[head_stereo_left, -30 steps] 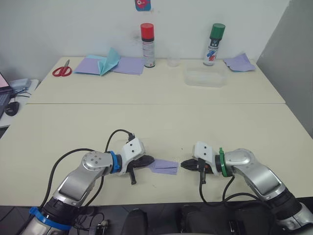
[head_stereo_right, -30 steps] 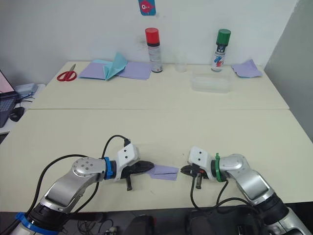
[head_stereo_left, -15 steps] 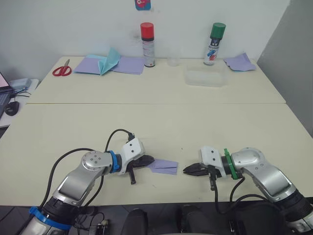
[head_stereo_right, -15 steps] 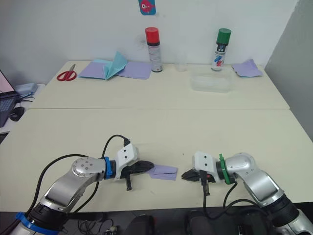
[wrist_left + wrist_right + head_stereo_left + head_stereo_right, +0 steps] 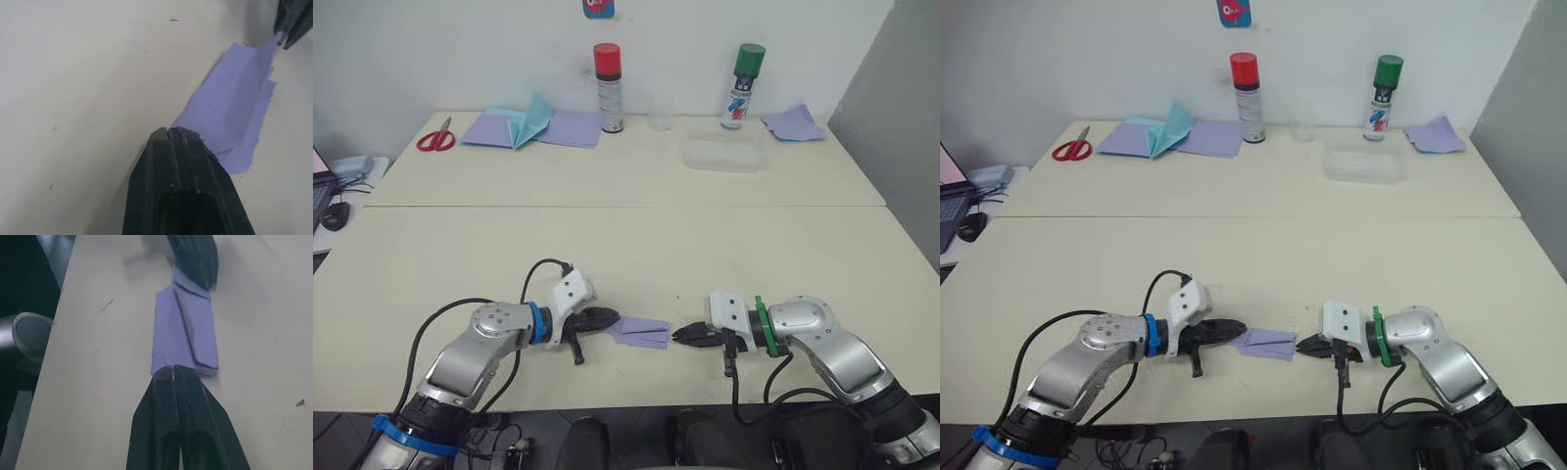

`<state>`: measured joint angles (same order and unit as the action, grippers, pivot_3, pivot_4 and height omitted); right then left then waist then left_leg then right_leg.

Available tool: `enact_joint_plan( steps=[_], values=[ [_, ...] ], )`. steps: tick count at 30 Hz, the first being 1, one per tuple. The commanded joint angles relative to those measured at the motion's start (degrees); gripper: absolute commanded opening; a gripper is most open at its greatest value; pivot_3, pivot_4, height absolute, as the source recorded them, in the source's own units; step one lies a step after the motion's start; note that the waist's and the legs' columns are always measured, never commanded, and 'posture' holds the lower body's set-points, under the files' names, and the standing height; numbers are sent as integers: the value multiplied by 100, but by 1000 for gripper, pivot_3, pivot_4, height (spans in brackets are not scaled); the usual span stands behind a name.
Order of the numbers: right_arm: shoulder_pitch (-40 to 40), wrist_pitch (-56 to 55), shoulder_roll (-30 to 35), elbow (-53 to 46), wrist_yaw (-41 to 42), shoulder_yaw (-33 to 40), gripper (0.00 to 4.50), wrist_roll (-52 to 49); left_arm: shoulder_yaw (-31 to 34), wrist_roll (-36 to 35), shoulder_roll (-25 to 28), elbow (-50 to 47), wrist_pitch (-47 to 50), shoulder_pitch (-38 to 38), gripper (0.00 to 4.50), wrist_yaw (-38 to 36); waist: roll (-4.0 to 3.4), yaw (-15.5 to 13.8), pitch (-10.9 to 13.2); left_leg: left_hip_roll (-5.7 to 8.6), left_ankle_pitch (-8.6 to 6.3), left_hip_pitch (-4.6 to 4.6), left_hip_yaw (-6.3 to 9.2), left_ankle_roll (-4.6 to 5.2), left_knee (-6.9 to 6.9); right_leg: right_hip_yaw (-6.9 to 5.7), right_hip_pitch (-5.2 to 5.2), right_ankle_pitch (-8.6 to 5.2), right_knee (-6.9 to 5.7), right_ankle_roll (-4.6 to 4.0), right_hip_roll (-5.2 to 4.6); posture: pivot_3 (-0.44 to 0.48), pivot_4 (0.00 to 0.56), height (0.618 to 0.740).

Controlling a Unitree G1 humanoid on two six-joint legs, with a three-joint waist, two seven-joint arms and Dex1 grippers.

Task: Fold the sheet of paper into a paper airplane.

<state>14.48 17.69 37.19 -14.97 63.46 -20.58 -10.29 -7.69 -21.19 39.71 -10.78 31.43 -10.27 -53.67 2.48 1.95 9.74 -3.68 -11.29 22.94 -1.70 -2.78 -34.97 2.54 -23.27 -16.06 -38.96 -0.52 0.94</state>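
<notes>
Two closed tools: my right tool (image 5: 686,336) is at one end of the small folded lavender-purple paper wedge (image 5: 639,332), my left tool pins the other end flat on the desk (image 5: 636,245), pressing creases; next probably a release.

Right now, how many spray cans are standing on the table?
2. The red-capped spray can stands at the far edge beside the lavender sheets; the green-capped spray can stands farther right, behind the clear container.
</notes>
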Motion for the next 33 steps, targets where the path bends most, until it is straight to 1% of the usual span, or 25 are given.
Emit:
enact_joint_plan(
  steps=[1,4,7,11,13,17,20,22,25,29,33],
  values=[
    [-9,-128,45,-252,64,114,0,-107,542,-549,433,-463,412,94,722,-405,6,4,9,0,0,1,1,0,1,0,-1,-1,0,-2,1,0,150,740],
    [-30,-221,16,-241,57,81,0,-64,820,-762,752,-780,496,289,1651,-580,4,-4,14,4,-1,6,-1,-1,4,0,-2,-7,1,-13,-2,0,150,740],
    [-19,-311,-80,-246,-45,26,0,5,1061,-818,979,-1081,326,530,2597,-726,7,-9,17,4,-5,10,-2,-7,5,1,-3,-10,5,-16,-7,0,150,740],
    [-13,-462,-262,-261,-251,-31,0,144,1297,-532,1158,-1390,-537,961,3909,-949,6,-7,19,3,-7,10,-3,-10,5,2,-3,-10,7,-16,-10,0,150,740],
    [-17,-642,-296,-269,-308,-45,0,225,1471,-545,1063,-1495,-814,1083,4478,-881,4,-13,21,2,-7,9,-2,-10,5,1,-3,-10,6,-17,-11,0,150,740],
    [-9,-926,-334,-340,-366,10,0,273,1623,-370,802,-1589,-1466,1175,4478,-621,4,-18,21,1,-7,7,-1,-10,3,-2,-1,-10,5,-16,-11,0,150,740],
    [49,-1190,-303,-417,-362,54,0,294,1632,-199,582,-1664,-1876,1313,4478,-438,4,-20,21,1,-7,6,-5,-10,2,2,0,-8,5,-14,-11,0,150,740],
    [76,-1166,-320,-459,-386,47,0,272,1622,-53,466,-1700,-2168,1428,4478,-339,4,-14,21,1,-7,6,-6,-10,2,3,0,-9,6,-14,-11,0,150,740],
    [129,-1097,-363,-460,-429,-29,590,320,1616,-41,421,-1831,-2191,1585,4500,-236,4,-16,21,1,-7,7,-5,-10,3,1,-1,-10,5,-17,-10,0,150,740],
    [176,-954,-450,-427,-560,-224,1909,593,1696,-149,529,-2092,-2098,1887,4500,-316,4,-11,21,0,-7,6,-5,-10,4,1,-1,-11,4,-18,-9,0,150,740],
    [190,-949,-536,-323,-606,-349,1909,737,1771,-249,565,-2275,-1955,2047,4500,-242,4,-14,21,-1,-7,5,-4,-10,3,0,-1,-11,3,-18,-9,0,150,740]
  ],
)
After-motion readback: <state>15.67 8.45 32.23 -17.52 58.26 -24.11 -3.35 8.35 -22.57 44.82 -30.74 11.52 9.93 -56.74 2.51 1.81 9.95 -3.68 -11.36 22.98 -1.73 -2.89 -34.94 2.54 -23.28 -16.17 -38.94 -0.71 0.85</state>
